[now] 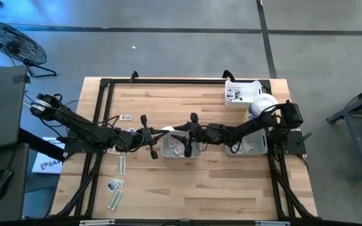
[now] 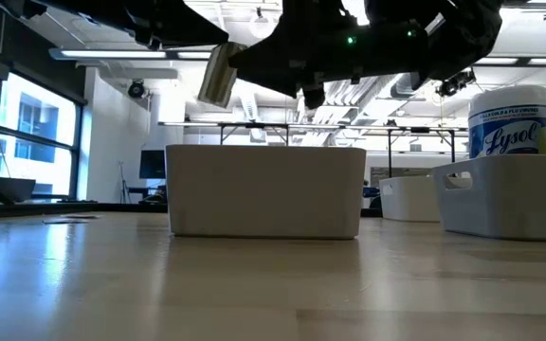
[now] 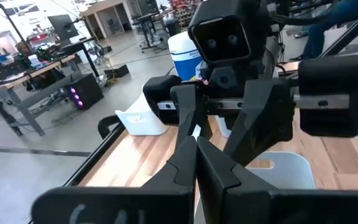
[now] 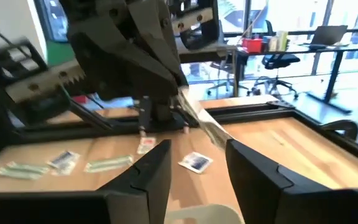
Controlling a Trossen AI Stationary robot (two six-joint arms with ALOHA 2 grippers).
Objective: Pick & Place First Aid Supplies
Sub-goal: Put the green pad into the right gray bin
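Strip is being held in the closed left gripper over the centre bin | right gripper — open, empty — is being faced from opposite | long axis slanting toward it.

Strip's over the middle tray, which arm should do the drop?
Right, probably. The left end effector is shut on the pale strip, held above the middle tray. The right end effector faces it, open and empty, so it would need a handover first.
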